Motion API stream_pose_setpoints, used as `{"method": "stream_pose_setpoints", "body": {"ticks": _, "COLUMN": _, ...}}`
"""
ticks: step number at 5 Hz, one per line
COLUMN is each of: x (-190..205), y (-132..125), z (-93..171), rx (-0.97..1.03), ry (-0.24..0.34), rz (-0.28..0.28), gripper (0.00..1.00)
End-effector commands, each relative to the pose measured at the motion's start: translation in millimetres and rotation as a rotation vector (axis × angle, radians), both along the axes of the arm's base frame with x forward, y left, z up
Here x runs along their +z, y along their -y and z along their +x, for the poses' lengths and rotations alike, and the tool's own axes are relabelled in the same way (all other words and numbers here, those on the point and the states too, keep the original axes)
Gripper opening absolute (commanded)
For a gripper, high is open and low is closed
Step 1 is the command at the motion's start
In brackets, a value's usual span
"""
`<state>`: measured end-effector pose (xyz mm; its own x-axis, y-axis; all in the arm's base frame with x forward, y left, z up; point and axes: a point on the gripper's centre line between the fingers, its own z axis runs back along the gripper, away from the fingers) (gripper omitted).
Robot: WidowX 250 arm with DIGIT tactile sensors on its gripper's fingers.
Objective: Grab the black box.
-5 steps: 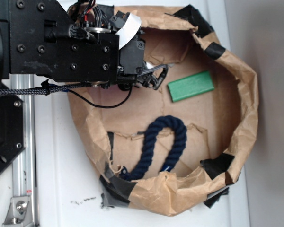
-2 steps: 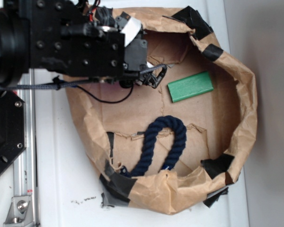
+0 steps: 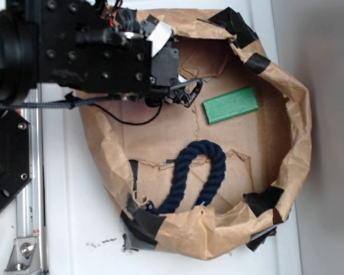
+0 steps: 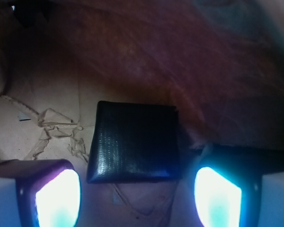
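On a white tabletop (image 3: 74,217) sat a bowl-shaped nest of crumpled brown paper (image 3: 298,114), its rim patched with black tape (image 3: 258,60). A grey wall (image 3: 327,172) ran along the right side of the exterior view.

Contents, floor of nest: green block (image 3: 231,105), upper right, lying flat; dark blue rope (image 3: 195,177), looped, lower middle, well apart from the block. Torn paper seams crossed the floor between them.

Black box (image 4: 135,142): seen only in the wrist view, flat on the paper, square, with a woven sheen. In the exterior view it was hidden under the robot arm (image 3: 74,51).

Gripper (image 4: 137,191): fingers (image 4: 54,194) spread apart, one at each lower corner of the wrist view, glowing pale blue, cut off by the bottom edge. The box lay between and just beyond them, untouched.

Hard to make out: the upper half of the wrist view, blurred reddish-brown paper wall.

Open room: bare paper floor left of the box; the wall rose close behind it.
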<state>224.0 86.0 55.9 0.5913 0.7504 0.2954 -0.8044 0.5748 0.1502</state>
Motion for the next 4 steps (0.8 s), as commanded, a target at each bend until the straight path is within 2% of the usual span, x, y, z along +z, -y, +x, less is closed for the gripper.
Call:
{"method": "stream_pose_setpoints", "body": {"ticks": 1, "x": 10.5, "y": -16.8, "z": -2.4, "rx": 0.043, "ry": 0.027, "rz": 0.008, "gripper": 1.00}}
{"method": "stream_pose_setpoints", "body": {"ticks": 2, "x": -6.2, "y": -25.1, "z": 4.9, "rx": 0.061, "ry": 0.037, "rz": 0.089, "gripper": 1.00}}
{"method": "stream_pose_setpoints", "body": {"ticks": 4, "x": -22.6, "y": -28.2, "z": 15.0, "rx": 0.079, "ry": 0.004, "rz": 0.076, "gripper": 1.00}}
